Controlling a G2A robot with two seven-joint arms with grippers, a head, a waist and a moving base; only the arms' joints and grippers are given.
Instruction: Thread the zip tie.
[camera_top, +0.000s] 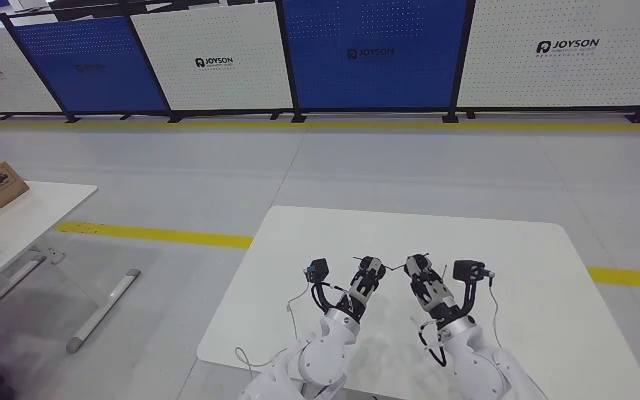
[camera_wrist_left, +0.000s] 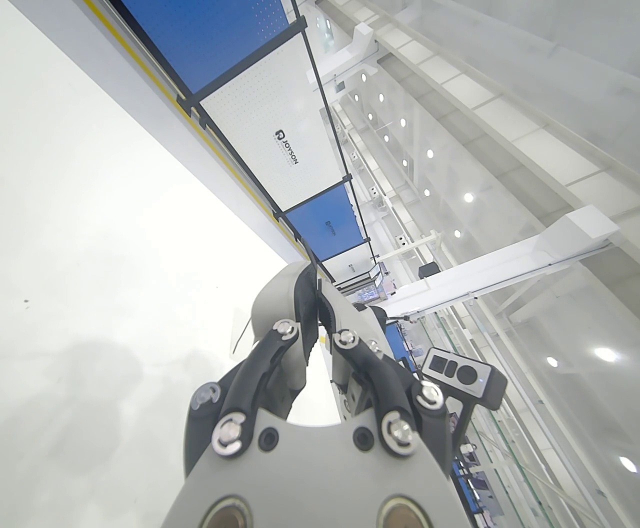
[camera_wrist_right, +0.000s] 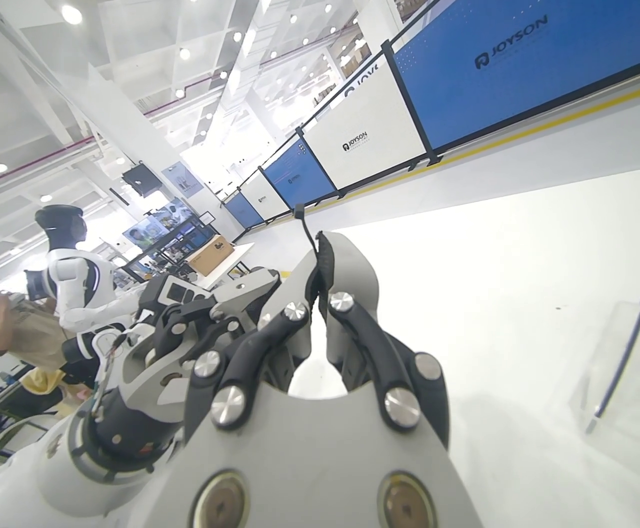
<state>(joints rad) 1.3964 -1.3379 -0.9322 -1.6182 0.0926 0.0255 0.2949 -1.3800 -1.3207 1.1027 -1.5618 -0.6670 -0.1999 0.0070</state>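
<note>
Looking first at the thin black plastic zip tie (camera_wrist_right: 304, 225), we see its small square head and a short length of strap standing out past the tips of the right gripper (camera_wrist_right: 319, 260). That gripper's two grey fingers with black pads are pressed together on the strap. The left gripper (camera_wrist_left: 314, 295) is closed in the same way, with a thin black strip pinched between its pads.

From above, the left gripper (camera_top: 371, 268) and the right gripper (camera_top: 418, 268) are held side by side, near each other, over the near part of the flat white table (camera_top: 330, 235). There the zip tie (camera_top: 395, 267) is no more than a fine dark line crossing the gap between them. The right wrist view gives us the head plainly, and the left wrist view gives us bare strap.

The right wrist view also takes in a clear plastic stand (camera_wrist_right: 617, 350) on the table, with a thin dark strip leaning inside it; we cannot tell what that strip is.

We count one tie head, two grippers, both clamped, and two white tables, the second table (camera_top: 40, 205) off to the side. Blue and white perforated partition panels (camera_top: 375, 50) line the far floor.
</note>
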